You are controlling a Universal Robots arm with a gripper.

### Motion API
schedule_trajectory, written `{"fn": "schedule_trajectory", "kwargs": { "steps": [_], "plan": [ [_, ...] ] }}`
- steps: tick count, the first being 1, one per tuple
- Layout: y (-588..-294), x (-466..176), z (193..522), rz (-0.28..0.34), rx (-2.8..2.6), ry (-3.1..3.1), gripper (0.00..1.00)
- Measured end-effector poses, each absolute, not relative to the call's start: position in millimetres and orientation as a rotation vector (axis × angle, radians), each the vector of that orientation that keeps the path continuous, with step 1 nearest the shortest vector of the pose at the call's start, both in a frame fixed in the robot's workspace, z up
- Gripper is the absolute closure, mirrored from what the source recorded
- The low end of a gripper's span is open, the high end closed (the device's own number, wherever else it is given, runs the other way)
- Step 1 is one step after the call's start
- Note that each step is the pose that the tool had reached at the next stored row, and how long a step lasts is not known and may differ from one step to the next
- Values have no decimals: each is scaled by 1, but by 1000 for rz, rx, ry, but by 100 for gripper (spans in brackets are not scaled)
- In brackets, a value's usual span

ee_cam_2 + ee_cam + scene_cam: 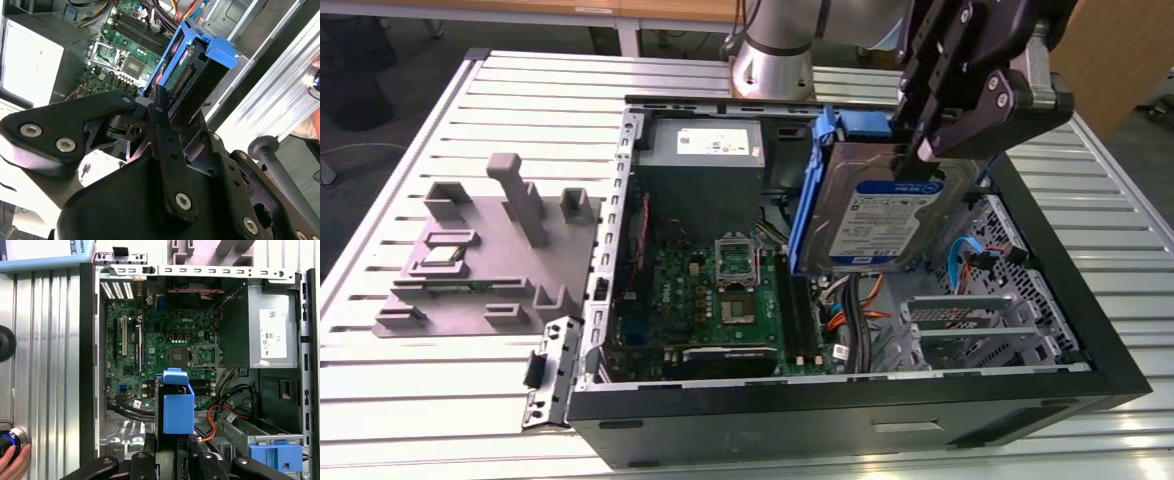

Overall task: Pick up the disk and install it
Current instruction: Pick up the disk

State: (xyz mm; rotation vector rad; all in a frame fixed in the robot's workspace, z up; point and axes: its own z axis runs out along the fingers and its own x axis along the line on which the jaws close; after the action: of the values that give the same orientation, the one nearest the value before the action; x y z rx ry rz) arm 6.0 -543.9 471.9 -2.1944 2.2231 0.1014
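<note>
The disk [887,215] is a silver-grey hard drive with a blue-and-white label and blue side rails. It hangs upright above the open computer case [1067,300], on the exterior view's right of the motherboard [720,290]. My black gripper [923,158] is shut on its upper edge. In the second wrist view the fingers [159,102] pinch the disk [192,75] at its connector end. The first wrist view looks down along the disk [175,410], end-on with its blue rail frame, over the case floor.
A grey power supply box [704,150] sits at the back of the case. A metal drive cage [974,325] and a bare blue bracket [276,455] lie inside. A grey fixture [487,250] stands on the slatted table. A hand [11,460] rests beside the case.
</note>
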Motion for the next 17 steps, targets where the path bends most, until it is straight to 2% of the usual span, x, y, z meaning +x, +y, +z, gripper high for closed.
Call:
{"fn": "schedule_trajectory", "kwargs": {
  "steps": [17],
  "plan": [
    [-573,8,471,101,-2195,2223,65]
  ]
}}
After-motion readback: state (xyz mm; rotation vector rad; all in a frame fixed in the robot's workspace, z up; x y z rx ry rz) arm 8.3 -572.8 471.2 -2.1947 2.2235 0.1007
